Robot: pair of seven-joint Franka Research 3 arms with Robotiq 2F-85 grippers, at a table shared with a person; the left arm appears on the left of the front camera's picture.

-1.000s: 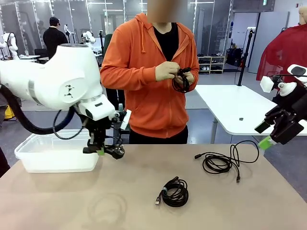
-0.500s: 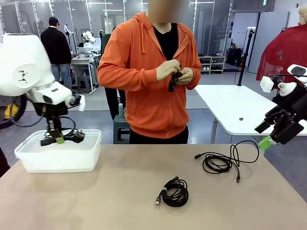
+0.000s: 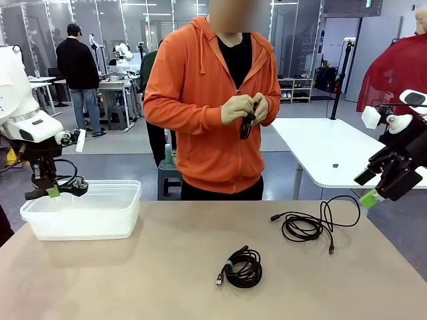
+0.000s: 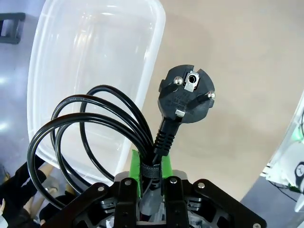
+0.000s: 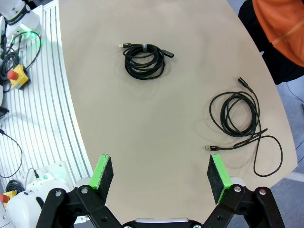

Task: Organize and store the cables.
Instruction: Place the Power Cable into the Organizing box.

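Left gripper [image 3: 51, 193], clenched on the coiled black power cord [image 4: 185, 95] (frame's left), might drop loops across the clear plastic bin [image 3: 80, 223]'s rim.

Front camera faces across the tan tabletop [image 3: 167, 287]; high right wrist camera shares its two coiled black cables [image 3: 243, 270]; left wrist camera hangs close over clear plastic tub [image 4: 95, 42].

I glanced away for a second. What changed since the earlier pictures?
The left gripper, shut on the power cord, swung left, from beside the clear bin to above its left end. The person's hands kept winding a cable. The open right gripper, the coiled cable and the loose cable stayed put.
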